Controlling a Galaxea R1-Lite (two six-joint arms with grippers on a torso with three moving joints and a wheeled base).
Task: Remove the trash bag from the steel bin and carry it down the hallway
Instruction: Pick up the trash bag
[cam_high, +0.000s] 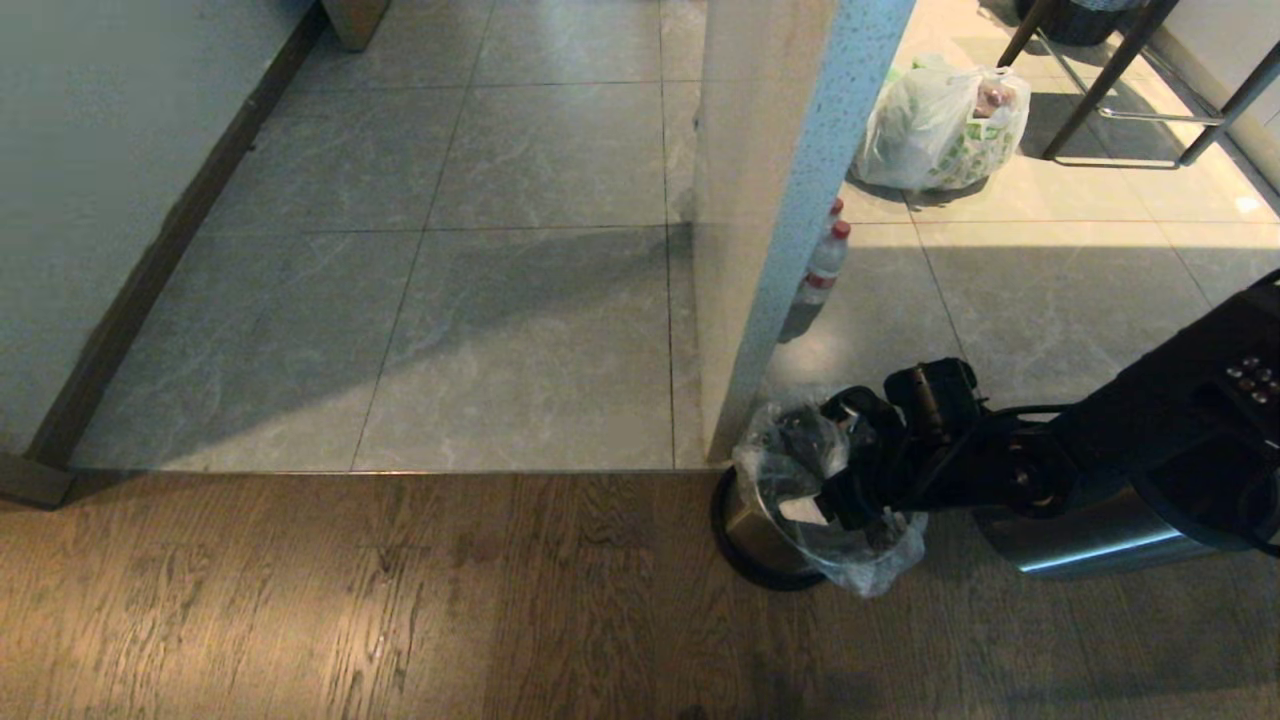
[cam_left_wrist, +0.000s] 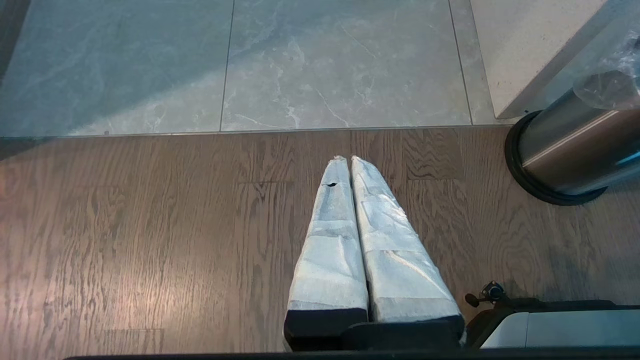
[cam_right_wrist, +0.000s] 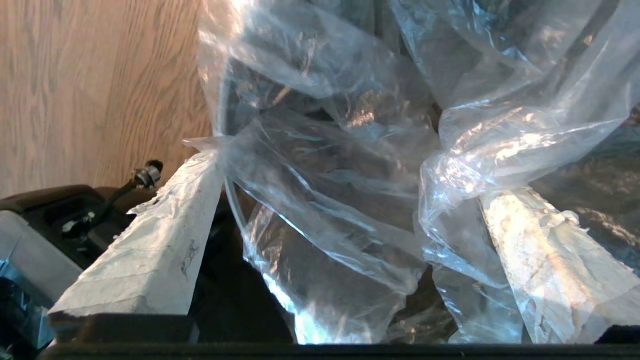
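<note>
- Partly covered by crinkled trash bag (cam_right_wrist: 350, 165), the right gripper (cam_right_wrist: 345, 200) stands wide apart around its folds.
- Steel bin (cam_high: 745, 530) crowds the pillar (cam_high: 770, 200).
- Left gripper (cam_left_wrist: 349, 161), fingers together, hangs over open wood floor (cam_left_wrist: 150, 240).

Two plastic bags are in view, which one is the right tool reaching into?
The clear trash bag lining the steel bin, with the right tool open among its folds. The white green-printed bag sits knotted on the tiles beyond.

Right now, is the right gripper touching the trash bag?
Touching. In the right wrist view, the clear trash bag drapes over both spread fingers of the open right gripper, its folds bunched between them; the jaws have not closed on it.
</note>
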